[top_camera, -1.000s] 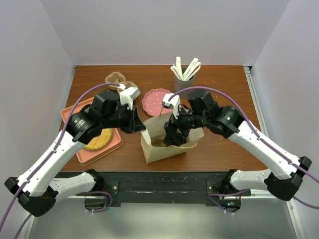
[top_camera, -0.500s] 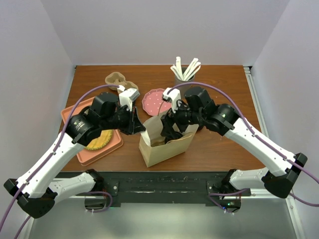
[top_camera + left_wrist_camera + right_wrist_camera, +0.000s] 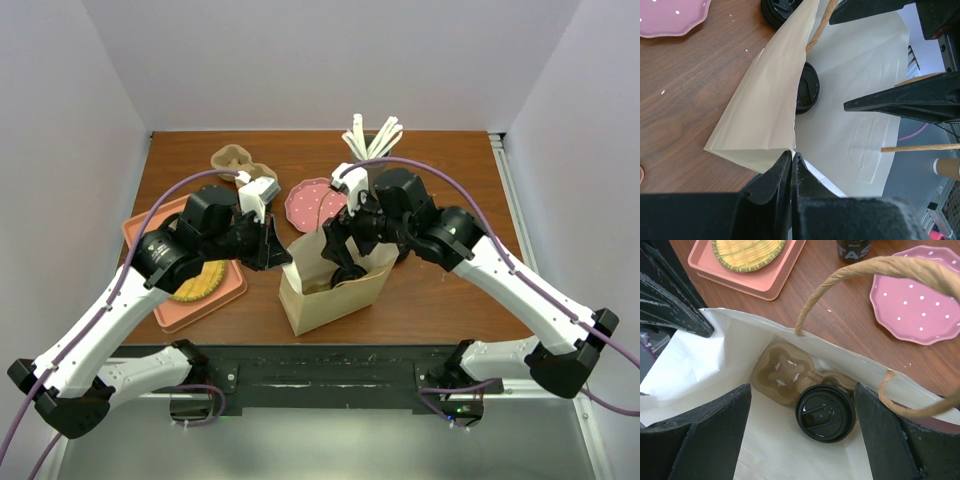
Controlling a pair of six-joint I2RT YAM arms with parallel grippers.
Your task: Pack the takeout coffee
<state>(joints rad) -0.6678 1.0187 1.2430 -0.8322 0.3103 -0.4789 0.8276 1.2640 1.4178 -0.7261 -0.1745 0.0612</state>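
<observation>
A tan paper bag (image 3: 330,290) stands open at the table's front centre. Inside it lies a brown cardboard cup carrier (image 3: 782,371), and a takeout coffee cup with a black lid (image 3: 826,413) sits in the carrier's near slot. That lid (image 3: 807,95) also shows in the left wrist view. My left gripper (image 3: 791,156) is shut on the bag's left rim and holds the mouth apart. My right gripper (image 3: 802,390) hangs open just above the bag's mouth, over the cup, with nothing between its fingers. A second dark cup (image 3: 854,247) stands on the table behind the bag.
A pink dotted plate (image 3: 310,203) lies behind the bag. A salmon tray (image 3: 150,225) with a woven mat sits at the left. Another cardboard carrier (image 3: 235,160) and a cup of white sticks (image 3: 370,140) stand at the back. The bag's paper handle (image 3: 860,272) arches beside my right fingers.
My right gripper has shifted a little at the bag's mouth, jaws still wide. The bag stands a little straighter. The left gripper keeps its pinch on the rim.
</observation>
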